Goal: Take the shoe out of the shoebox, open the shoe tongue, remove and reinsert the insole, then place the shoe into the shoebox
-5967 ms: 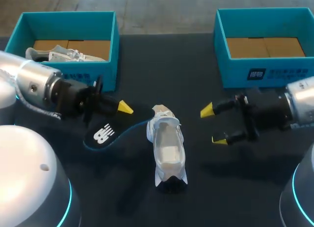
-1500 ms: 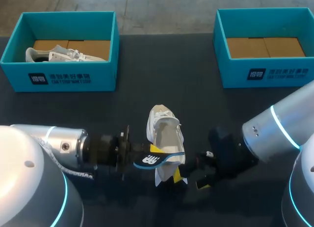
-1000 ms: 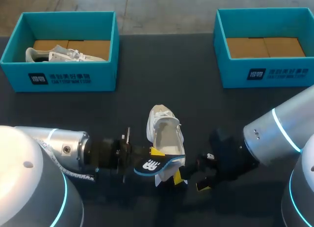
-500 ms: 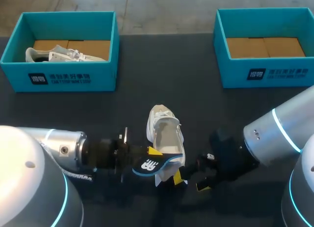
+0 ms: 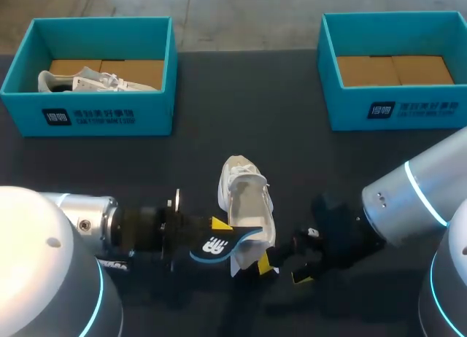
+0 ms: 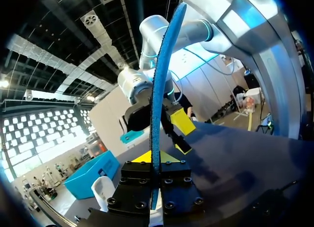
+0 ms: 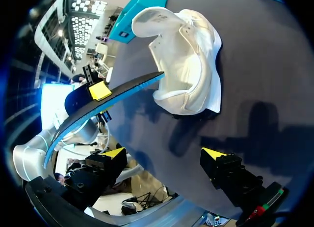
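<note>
dark bench (image 5: 292,133) carries the white shoe (image 5: 246,202) near its middle. left gripper (image 5: 217,227) clamps the insole (image 5: 222,243), whose tip is at the shoe's heel opening. right gripper (image 7: 164,153) stands open just beside the heel.

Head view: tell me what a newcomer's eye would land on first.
The white shoe in the middle of the dark table draws the eye first, with the black, blue-edged insole clamped in the left tool at its near end. The right tool sits open beside that same end, yellow tips bright. Two teal shoeboxes stand at the far side, the left shoebox holding a second shoe, the right shoebox without one.
</note>
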Motion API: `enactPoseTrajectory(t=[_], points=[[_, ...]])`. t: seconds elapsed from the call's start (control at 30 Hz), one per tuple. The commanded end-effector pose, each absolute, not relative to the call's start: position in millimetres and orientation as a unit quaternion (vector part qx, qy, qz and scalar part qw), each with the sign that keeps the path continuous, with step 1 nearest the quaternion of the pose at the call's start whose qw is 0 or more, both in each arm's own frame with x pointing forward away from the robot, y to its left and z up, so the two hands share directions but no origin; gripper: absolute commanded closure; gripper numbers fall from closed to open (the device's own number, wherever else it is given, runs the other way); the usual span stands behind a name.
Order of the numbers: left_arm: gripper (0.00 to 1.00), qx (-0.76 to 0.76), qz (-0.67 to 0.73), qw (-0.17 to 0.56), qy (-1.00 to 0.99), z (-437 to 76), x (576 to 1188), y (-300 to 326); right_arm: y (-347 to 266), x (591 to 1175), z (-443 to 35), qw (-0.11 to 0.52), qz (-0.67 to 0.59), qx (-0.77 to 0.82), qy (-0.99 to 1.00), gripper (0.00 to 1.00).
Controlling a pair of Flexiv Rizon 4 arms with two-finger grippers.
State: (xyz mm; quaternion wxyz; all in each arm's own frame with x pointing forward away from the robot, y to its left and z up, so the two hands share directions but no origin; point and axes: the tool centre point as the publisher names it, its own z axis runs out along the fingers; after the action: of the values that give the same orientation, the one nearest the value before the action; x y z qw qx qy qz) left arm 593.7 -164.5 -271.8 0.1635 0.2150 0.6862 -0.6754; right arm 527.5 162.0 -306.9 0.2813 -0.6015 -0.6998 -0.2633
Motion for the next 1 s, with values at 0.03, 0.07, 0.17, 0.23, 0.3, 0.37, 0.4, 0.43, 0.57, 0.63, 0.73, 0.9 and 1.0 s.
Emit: enactPoseTrajectory(t=[0.03, 0.07, 0.17, 0.23, 0.3, 0.37, 0.4, 0.43, 0.57, 0.63, 0.73, 0.9, 1.0], points=[[1.00, 0.213, -0.673, 0.166, 0.689, -272.4, 590.5, -161.5, 163.3, 525.8, -307.0, 0.279, -0.263, -0.603, -0.699, 0.00], [1.00, 0.211, -0.672, 0.165, 0.690, -273.6, 591.2, -161.9, 163.3, 525.8, -307.0, 0.279, -0.263, -0.603, -0.699, 0.00], [1.00, 0.209, -0.669, 0.166, 0.694, -276.3, 593.0, -161.7, 163.3, 525.8, -307.0, 0.279, -0.263, -0.603, -0.699, 0.00], [1.00, 0.207, -0.667, 0.168, 0.696, -277.7, 594.5, -160.5, 163.3, 525.8, -307.0, 0.279, -0.263, -0.603, -0.699, 0.00], [1.00, 0.204, -0.665, 0.169, 0.698, -280.1, 596.4, -158.9, 163.3, 525.8, -307.0, 0.279, -0.263, -0.603, -0.699, 0.00], [1.00, 0.202, -0.663, 0.170, 0.701, -281.8, 597.8, -157.9, 163.3, 525.8, -307.0, 0.279, -0.263, -0.603, -0.699, 0.00], [1.00, 0.200, -0.662, 0.169, 0.702, -282.8, 598.9, -157.2, 163.3, 525.8, -307.0, 0.279, -0.263, -0.603, -0.699, 0.00], [1.00, 0.199, -0.661, 0.169, 0.703, -283.3, 599.4, -157.0, 163.3, 525.8, -307.0, 0.279, -0.263, -0.603, -0.699, 0.00], [1.00, 0.198, -0.660, 0.170, 0.705, -285.5, 603.2, -157.3, 163.3, 525.8, -307.0, 0.279, -0.263, -0.603, -0.699, 0.00], [1.00, 0.198, -0.659, 0.170, 0.705, -286.0, 604.2, -158.3, 163.3, 525.8, -307.0, 0.279, -0.263, -0.603, -0.699, 0.00], [1.00, 0.199, -0.659, 0.168, 0.706, -287.0, 605.1, -160.8, 163.3, 525.8, -307.0, 0.279, -0.263, -0.603, -0.699, 0.00], [1.00, 0.200, -0.658, 0.166, 0.707, -289.5, 606.3, -163.6, 163.3, 525.8, -307.0, 0.279, -0.263, -0.603, -0.699, 0.00], [1.00, 0.201, -0.657, 0.165, 0.708, -290.3, 606.6, -164.6, 163.3, 525.8, -307.0, 0.279, -0.263, -0.603, -0.699, 0.00]])
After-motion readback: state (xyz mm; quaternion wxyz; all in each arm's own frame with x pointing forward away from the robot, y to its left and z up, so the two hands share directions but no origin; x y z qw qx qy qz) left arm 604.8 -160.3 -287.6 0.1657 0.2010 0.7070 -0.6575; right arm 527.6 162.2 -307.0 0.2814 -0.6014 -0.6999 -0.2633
